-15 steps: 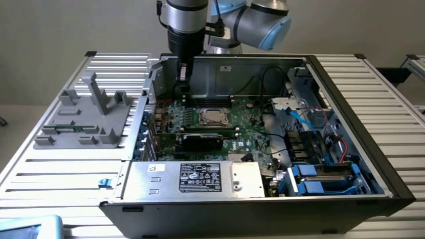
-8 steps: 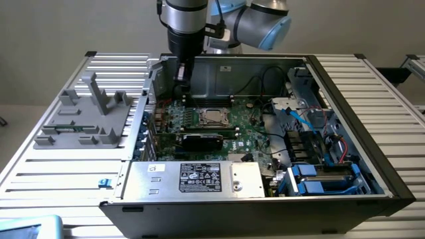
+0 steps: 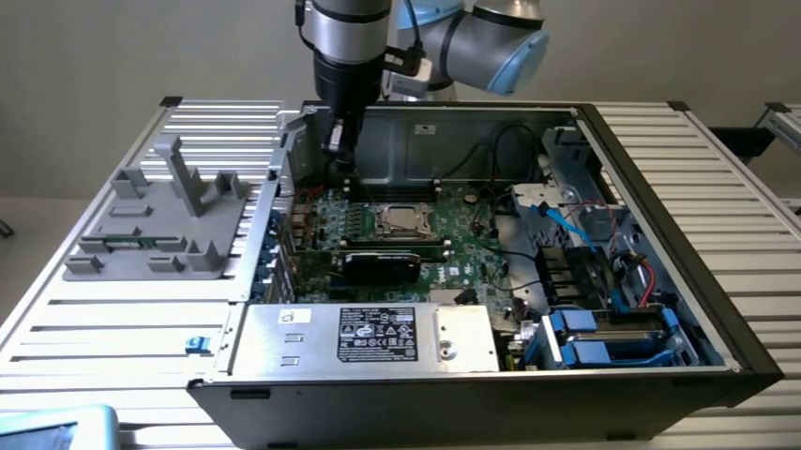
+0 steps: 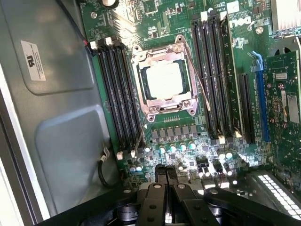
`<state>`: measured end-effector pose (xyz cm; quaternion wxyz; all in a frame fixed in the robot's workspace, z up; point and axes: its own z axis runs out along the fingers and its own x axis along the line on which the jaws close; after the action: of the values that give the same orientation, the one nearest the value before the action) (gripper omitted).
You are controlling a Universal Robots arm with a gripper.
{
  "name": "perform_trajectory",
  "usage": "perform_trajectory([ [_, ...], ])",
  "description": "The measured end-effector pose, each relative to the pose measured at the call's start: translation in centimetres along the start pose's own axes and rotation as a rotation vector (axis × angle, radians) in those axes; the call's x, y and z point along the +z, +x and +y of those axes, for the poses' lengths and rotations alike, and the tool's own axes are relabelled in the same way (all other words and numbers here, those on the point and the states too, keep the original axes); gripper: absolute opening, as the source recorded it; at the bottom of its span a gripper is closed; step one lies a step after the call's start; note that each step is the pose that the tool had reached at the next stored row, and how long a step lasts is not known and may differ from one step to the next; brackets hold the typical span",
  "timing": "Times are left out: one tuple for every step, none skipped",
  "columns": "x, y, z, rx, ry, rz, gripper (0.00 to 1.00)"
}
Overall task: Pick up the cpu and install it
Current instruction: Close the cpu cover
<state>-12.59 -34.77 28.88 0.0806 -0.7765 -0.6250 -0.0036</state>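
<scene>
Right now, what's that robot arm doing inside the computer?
The robot arm is reaching down into the open computer case. Its gripper is shut and holds nothing. The shiny square chip sits inside the metal frame on the green board, between the rows of long black memory sticks. The gripper hangs above the board, off to one side of the chip and not touching it.

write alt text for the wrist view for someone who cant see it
The cpu sits in its metal-framed socket on a green motherboard, with black memory slots on both sides. The gripper, black, shut and empty, hangs above the board, apart from the cpu, near the grey case wall.
</scene>
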Motion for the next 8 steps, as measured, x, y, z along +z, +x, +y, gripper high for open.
perform_trajectory([
  [0.05, 0.0, 0.0, 0.006, 0.0003, 0.0028, 0.12],
  [0.11, -0.01, 0.0, 0.017, -0.0007, 0.0051, 0.12],
  [0.17, -0.02, 0.01, 0.03, -0.0018, 0.0068, 0.12],
  [0.25, -0.03, 0.02, 0.043, -0.0032, 0.009, 0.12],
  [0.33, -0.04, 0.03, 0.059, -0.0046, 0.012, 0.12],
  [0.41, -0.05, 0.04, 0.075, -0.0062, 0.0147, 0.12],
  [0.49, -0.05, 0.05, 0.092, -0.008, 0.0175, 0.12],
  [0.56, -0.06, 0.06, 0.109, -0.0097, 0.0201, 0.12],
])
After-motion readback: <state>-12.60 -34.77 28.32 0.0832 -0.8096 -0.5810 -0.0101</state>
